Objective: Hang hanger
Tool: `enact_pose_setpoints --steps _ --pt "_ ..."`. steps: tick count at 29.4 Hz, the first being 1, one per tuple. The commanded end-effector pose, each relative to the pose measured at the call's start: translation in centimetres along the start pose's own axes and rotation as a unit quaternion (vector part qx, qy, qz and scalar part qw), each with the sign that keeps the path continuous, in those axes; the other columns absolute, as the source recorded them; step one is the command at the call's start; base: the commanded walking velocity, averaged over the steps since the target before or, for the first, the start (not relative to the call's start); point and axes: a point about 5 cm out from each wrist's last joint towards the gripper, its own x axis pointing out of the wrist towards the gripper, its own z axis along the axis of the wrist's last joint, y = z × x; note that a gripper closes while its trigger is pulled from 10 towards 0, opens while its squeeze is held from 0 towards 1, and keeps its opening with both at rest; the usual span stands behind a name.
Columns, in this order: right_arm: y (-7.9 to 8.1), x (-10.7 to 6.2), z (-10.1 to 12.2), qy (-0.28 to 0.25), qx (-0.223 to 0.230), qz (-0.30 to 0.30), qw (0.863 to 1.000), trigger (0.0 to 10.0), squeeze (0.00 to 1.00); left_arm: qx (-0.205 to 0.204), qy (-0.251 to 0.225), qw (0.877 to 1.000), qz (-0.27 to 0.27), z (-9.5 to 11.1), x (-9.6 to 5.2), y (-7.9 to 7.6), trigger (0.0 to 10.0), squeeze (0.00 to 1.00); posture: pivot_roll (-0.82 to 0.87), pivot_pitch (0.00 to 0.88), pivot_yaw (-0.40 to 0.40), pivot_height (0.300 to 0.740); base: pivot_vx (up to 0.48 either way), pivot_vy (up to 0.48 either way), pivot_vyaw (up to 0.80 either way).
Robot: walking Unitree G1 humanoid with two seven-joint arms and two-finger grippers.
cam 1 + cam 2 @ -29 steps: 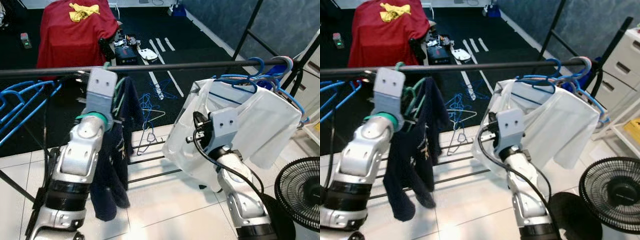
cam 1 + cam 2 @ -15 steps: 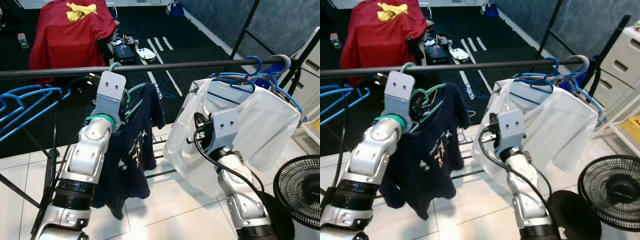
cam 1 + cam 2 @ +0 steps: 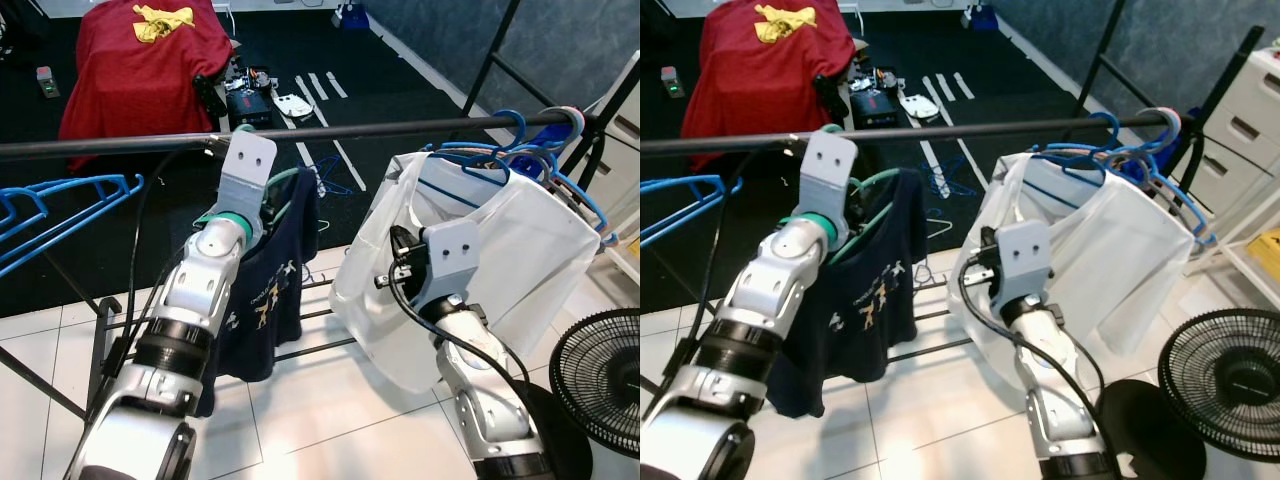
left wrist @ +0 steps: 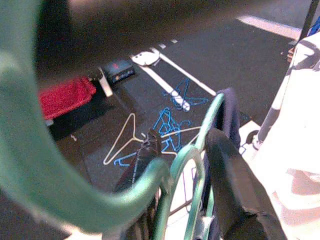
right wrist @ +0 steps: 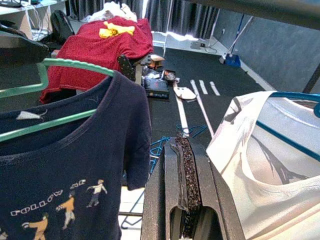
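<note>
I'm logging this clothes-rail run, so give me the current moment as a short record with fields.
rail: black rail runs across the view
left gripper: raised to the rail, with the green hanger; fingers hidden
hanger load: navy T-shirt with small printed figures
right gripper: fingers shut, holding nothing, between the navy T-shirt and the white shirt
already hung: white shirt on blue hangers at the rail's right end
also on rail: empty blue hanger at left
floor: loose hangers on the dark mat

Bright, sharp (left wrist blurred)
</note>
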Motion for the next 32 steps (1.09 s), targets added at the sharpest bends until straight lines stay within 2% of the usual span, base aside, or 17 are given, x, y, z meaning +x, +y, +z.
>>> enact_pose_setpoints --steps 1,7,9,19,21,23,25,26,27,32 --pt "-0.2 -0.4 -0.3 0.01 -0.002 -0.006 1.0 10.0 0.0 0.015 0.008 1.0 -0.01 -0.5 0.1 -0.3 0.0 0.0 -0.05 0.083 0.053 0.74 0.0 0.0 0.0" --pt "-0.2 -0.5 -0.4 0.011 -0.001 -0.007 1.0 10.0 0.0 0.037 0.012 0.999 -0.008 -0.9 -0.2 0.0 0.0 0.0 -0.04 0.087 0.051 0.74 0.0 0.0 0.0" --pt "-0.3 -0.5 -0.4 0.012 -0.001 -0.006 1.0 10.0 0.0 0.061 0.019 0.998 -0.014 -1.9 -1.1 0.8 0.0 0.0 -0.04 0.091 0.045 0.74 0.0 0.0 0.0" --pt "-0.3 -0.5 -0.4 0.013 -0.001 -0.005 1.0 10.0 0.0 0.066 0.026 0.997 -0.029 -2.7 -1.9 1.3 0.0 0.0 -0.04 0.092 0.043 0.74 0.0 0.0 0.0" --pt "-0.3 -0.5 -0.4 0.013 -0.001 -0.005 1.0 10.0 0.0 0.061 0.025 0.997 -0.03 -2.8 -2.2 1.3 0.0 0.0 -0.04 0.093 0.042 0.74 0.0 0.0 0.0" --pt "-0.4 -0.5 -0.2 0.011 -0.002 -0.005 1.0 10.0 0.0 -0.022 -0.002 0.998 -0.053 -1.4 -3.0 0.9 0.0 0.0 -0.04 0.094 0.04 0.74 0.0 0.0 0.0" --pt "-0.4 -0.5 -0.2 0.011 -0.002 -0.005 1.0 10.0 0.0 -0.022 -0.002 0.998 -0.053 -1.4 -3.0 0.9 0.0 0.0 -0.04 0.094 0.04 0.74 0.0 0.0 0.0" --pt "-0.5 -0.5 0.0 0.009 -0.003 -0.006 1.0 10.0 0.0 -0.058 -0.024 0.995 -0.073 -0.4 -3.5 0.9 10.0 0.0 -0.04 0.096 0.037 0.74 0.0 0.0 0.0" --pt "-0.5 -0.4 0.2 0.007 -0.004 -0.005 1.0 10.0 0.0 -0.084 -0.051 0.991 -0.093 0.7 -4.0 0.9 10.0 0.0 -0.04 0.097 0.035 0.74 0.0 0.0 0.0" --pt "-0.6 -0.3 0.3 0.004 -0.004 -0.004 1.0 10.0 0.0 -0.104 -0.095 0.983 -0.12 2.6 -4.9 1.2 10.0 0.0 -0.04 0.096 0.033 0.74 0.0 0.0 0.0"
